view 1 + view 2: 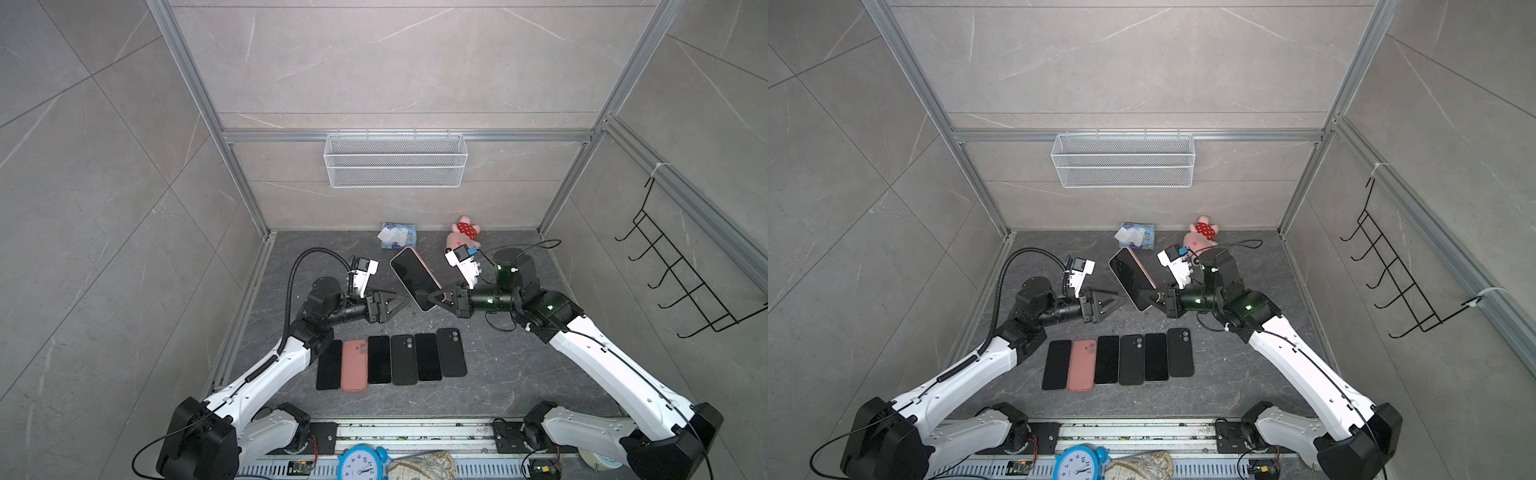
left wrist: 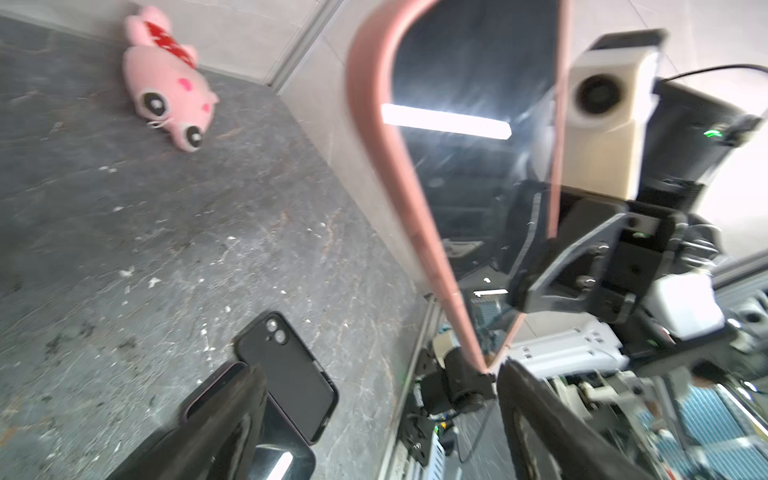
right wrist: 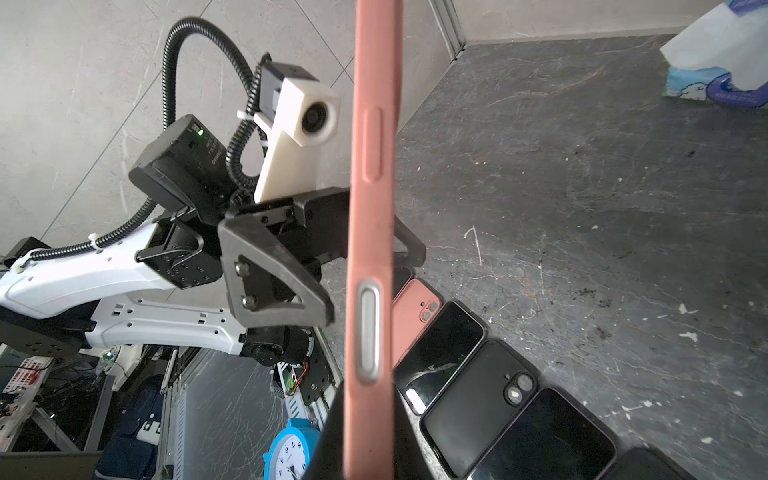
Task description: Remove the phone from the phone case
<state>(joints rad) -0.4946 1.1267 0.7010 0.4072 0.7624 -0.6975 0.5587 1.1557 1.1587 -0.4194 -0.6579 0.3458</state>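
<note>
Above the desk point(image 1: 519, 374), mid-air btw both arms, the phone point(image 1: 415, 276) sits in its pink phone case point(image 3: 370, 166), lower end clenched by the right end effector point(image 1: 428, 298), w/ the left end effector point(image 1: 402, 300) spread wide astride a corner: pinch the case lip only, peel slowly.

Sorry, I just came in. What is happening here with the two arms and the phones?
The right end effector is shut on a phone in its pink case, holding it tilted above the table. The left end effector is open, its jaws straddling a lower corner of the case. The phone is not yet out. Six more phones or cases lie in a row on the table.
</note>
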